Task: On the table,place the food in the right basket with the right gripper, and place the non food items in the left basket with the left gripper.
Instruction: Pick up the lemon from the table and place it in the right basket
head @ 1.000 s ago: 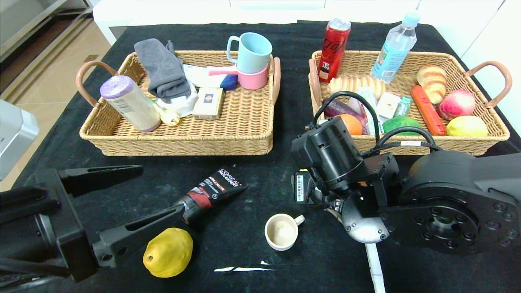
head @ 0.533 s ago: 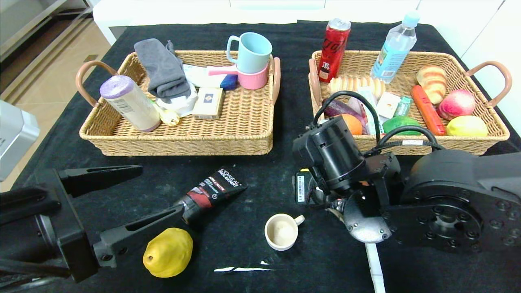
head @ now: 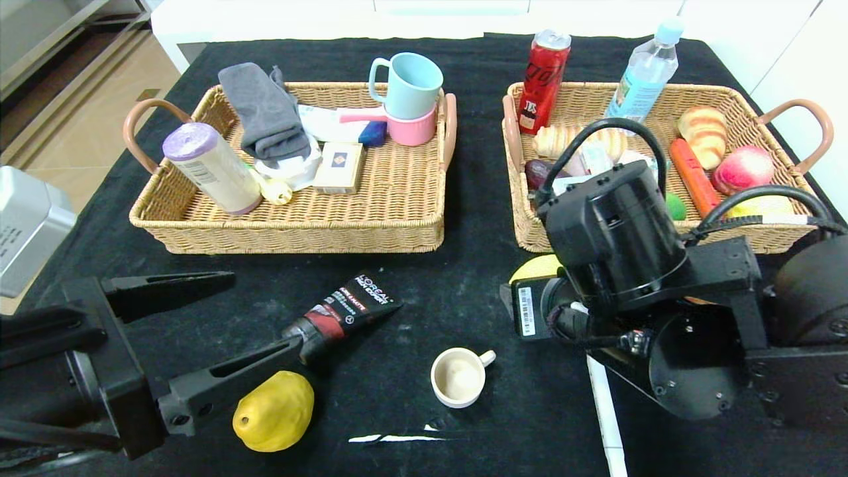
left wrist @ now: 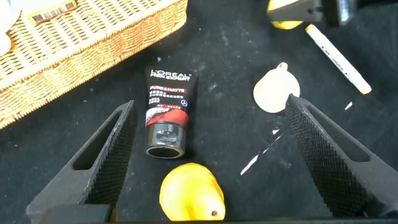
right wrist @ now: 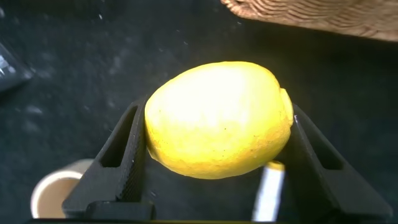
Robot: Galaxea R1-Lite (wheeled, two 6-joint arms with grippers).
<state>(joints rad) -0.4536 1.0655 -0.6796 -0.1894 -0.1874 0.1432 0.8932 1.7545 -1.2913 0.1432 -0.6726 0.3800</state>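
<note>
My right gripper [right wrist: 214, 118] is shut on a smooth yellow lemon [right wrist: 217, 118] and holds it above the table, just in front of the right basket's [head: 762, 242] near left corner. In the head view only a yellow sliver of the lemon [head: 538, 268] shows past the wrist. A white marker pen [head: 599, 397] lies under that arm. My left gripper [head: 265, 308] stands open at the near left, its fingers either side of a black and red tube [head: 344, 311] and a bumpy yellow fruit [head: 273, 411]. A cream cup [head: 457, 377] sits between the arms. The left basket [head: 397, 218] is behind.
A red can [head: 543, 79] and a water bottle [head: 642, 73] stand tall at the right basket's back. Stacked mugs [head: 411, 99] and a purple-lidded bottle [head: 212, 165] fill the left basket. A silver box [head: 26, 225] sits off the table's left edge.
The right arm has risen and swung back and to the right toward the right basket, carrying the lemon. More of the pen shows. The left arm has stayed put.
</note>
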